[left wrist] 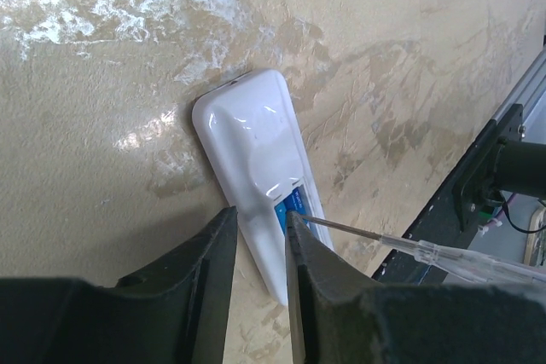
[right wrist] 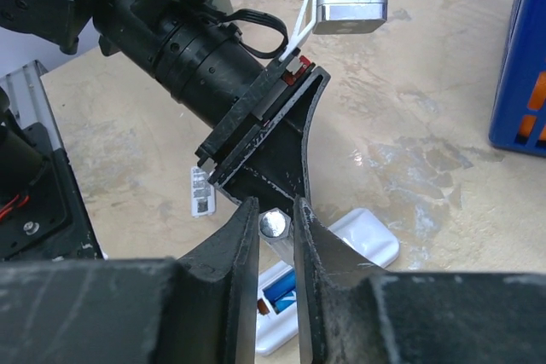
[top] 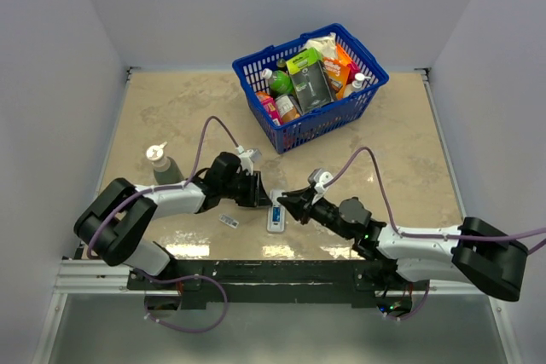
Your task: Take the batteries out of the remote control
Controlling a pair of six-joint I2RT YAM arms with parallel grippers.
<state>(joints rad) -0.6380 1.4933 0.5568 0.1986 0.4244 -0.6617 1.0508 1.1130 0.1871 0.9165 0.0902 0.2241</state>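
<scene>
As the right tool (right wrist: pixel 275 209), clenched on a clear-handled screwdriver (left wrist: pixel 426 253), probes the blue cylindrical battery (left wrist: pixel 282 210) in the slim white remote (left wrist: pixel 256 142) on the counter (left wrist: pixel 128 210) — left tool (left wrist: pixel 260 219) astride, grip unclear — a slip could skid the remote.

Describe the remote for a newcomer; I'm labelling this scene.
From the blue basket, come toward the arms. Where the left gripper and right gripper meet lies the remote control, a slim white bar; unlike the tiny white battery cover to its left, its open recess shows a blue battery.
</scene>
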